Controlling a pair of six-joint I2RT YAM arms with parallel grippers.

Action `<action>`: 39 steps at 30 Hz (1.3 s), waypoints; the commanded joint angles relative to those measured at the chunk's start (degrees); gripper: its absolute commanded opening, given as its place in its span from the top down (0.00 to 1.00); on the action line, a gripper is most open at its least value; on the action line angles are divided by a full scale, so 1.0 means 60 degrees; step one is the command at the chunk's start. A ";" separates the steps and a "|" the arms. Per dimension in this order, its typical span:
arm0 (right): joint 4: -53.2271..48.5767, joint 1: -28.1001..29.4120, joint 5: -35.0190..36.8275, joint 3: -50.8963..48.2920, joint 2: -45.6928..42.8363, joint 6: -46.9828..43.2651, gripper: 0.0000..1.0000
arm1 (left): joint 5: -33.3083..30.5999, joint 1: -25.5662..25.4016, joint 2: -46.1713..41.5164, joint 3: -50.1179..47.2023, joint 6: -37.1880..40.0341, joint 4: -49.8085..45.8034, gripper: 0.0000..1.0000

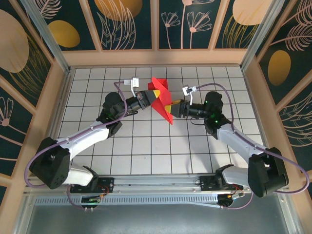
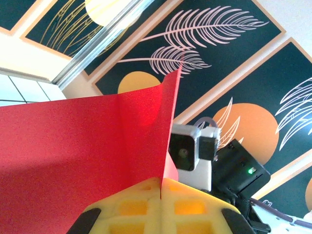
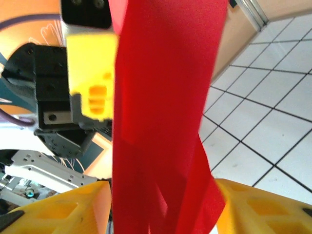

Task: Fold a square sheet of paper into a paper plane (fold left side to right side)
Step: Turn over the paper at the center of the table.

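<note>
So here's where we're at: the red paper is up off the table, hanging in the air between our two grippers. That's roughly over the middle of the tiled grid, a bit toward the far side. It's not flat. From above we see a creased, pointed shape, with one tip sticking toward the far side and another pointing toward the near edge.

Our left gripper is clamped tight on it. In the left wrist view the two yellow fingers are pressed together with the paper's edge pinched in the seam between them. The sheet fans out up and to the left, with a fold standing up along its right side. Just past that fold we can see the camera on the other arm's wrist.

Our right gripper sits on the opposite side of the paper, and its jaws stand apart. In the right wrist view the paper runs as a tall folded band straight through the gap, one yellow finger on each side. Whether either finger actually touches the paper, we can't tell. At the upper left of that view, one yellow finger of the left gripper sits right against the band.
</note>
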 commanded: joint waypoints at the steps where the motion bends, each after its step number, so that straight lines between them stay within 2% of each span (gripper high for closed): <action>1: 0.0454 -0.0125 -0.0109 0.0361 0.0048 0.0006 0.48 | 0.0250 -0.0059 0.0153 0.0024 -0.0149 0.0534 1.00; 7: -0.0189 -0.0320 0.0219 0.0522 -0.0272 -0.0342 0.64 | 0.0079 -0.0057 0.0167 -0.0066 -0.0078 0.0408 1.00; 11: -0.0764 -0.0314 0.0486 0.0632 -0.0477 -0.0637 0.79 | 0.0055 -0.0054 0.0243 -0.0096 -0.0063 0.0362 1.00; 13: -0.1089 -0.0313 0.0656 0.0694 -0.0560 -0.0806 0.87 | 0.0021 -0.0058 0.0273 -0.0138 -0.0026 0.0307 0.92; 16: -0.1481 -0.0324 0.0906 0.0714 -0.0693 -0.0994 0.97 | -0.0203 -0.0056 0.0210 -0.0173 0.0195 0.0021 0.87; 19: -0.2119 -0.0285 0.1276 0.0825 -0.0832 -0.1337 1.00 | -0.0718 -0.0061 -0.0039 -0.0220 0.0688 -0.0719 0.74; 22: -0.3375 -0.0171 0.2048 0.1136 -0.0985 -0.2038 1.00 | -0.1667 -0.0062 -0.0561 -0.0338 0.1281 -0.1697 0.62; 27: -0.5894 0.0697 0.4910 0.2071 -0.0960 -0.3341 1.00 | -0.3542 -0.0062 -0.1856 -0.0810 0.2240 -0.3144 0.52; 30: -0.6945 0.1715 0.7203 0.2670 -0.0665 -0.3768 1.00 | -0.4637 -0.0047 -0.2735 -0.1204 0.2690 -0.3696 0.44; 35: -0.8474 0.3092 1.1170 0.3809 0.0515 -0.3779 1.00 | -0.6242 -0.0051 -0.4116 -0.1670 0.3393 -0.4723 0.34; 39: -0.9645 0.3817 1.3658 0.4806 0.1840 -0.3667 1.00 | -0.7242 -0.0053 -0.5167 -0.2033 0.3769 -0.5334 0.20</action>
